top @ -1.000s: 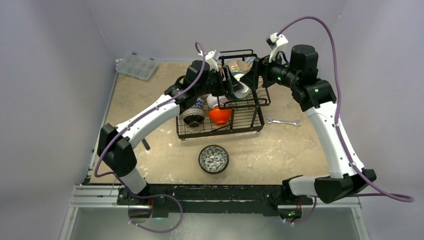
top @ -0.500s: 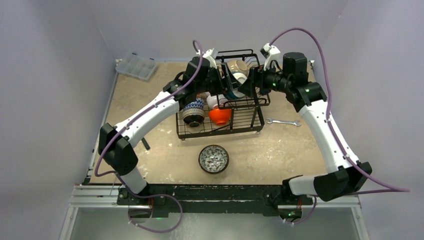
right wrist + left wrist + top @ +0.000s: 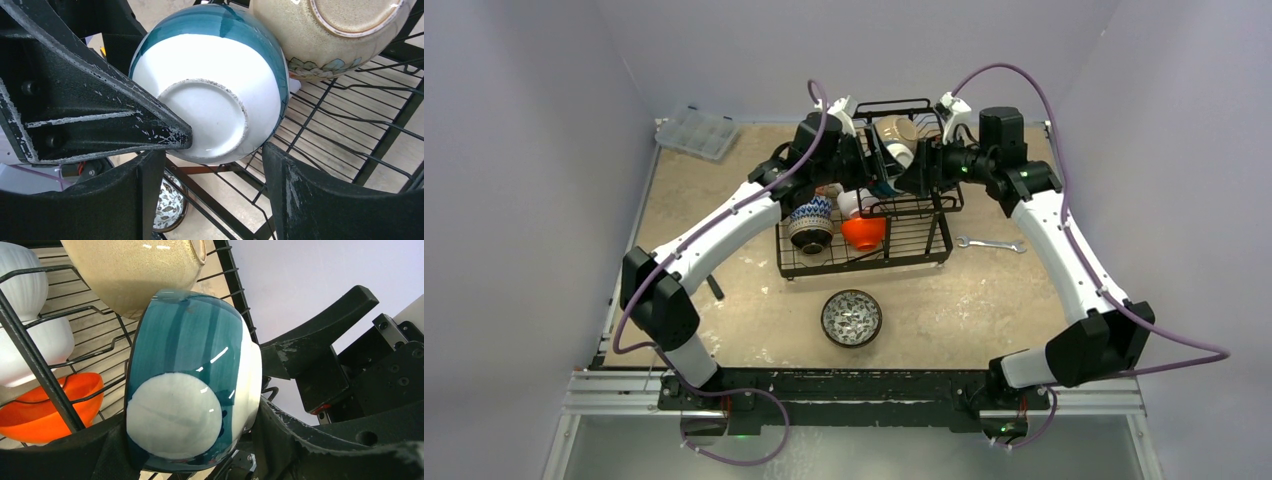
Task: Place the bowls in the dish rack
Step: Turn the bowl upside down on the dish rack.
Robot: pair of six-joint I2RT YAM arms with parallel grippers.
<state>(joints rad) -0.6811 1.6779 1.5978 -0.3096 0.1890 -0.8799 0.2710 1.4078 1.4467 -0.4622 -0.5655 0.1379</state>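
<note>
One slick, brittle teal bowl (image 3: 190,385) is clamped in the jaws of the left gripper (image 3: 190,440); its rim looks the surest hold. Jaws of the right gripper (image 3: 210,152) straddle its foot, seemingly apart.

In the left wrist view the left tool (image 3: 192,440) has its fingertips on either side of the teal bowl (image 3: 185,350). The tan bowl (image 3: 135,275) and orange bowl (image 3: 45,412) are cut off by the frame. From above, the arms cover nearly all of the teal bowl. The right wrist view shows a patterned bowl (image 3: 167,210) only as a sliver, perhaps the one on the table (image 3: 984,300).
</note>
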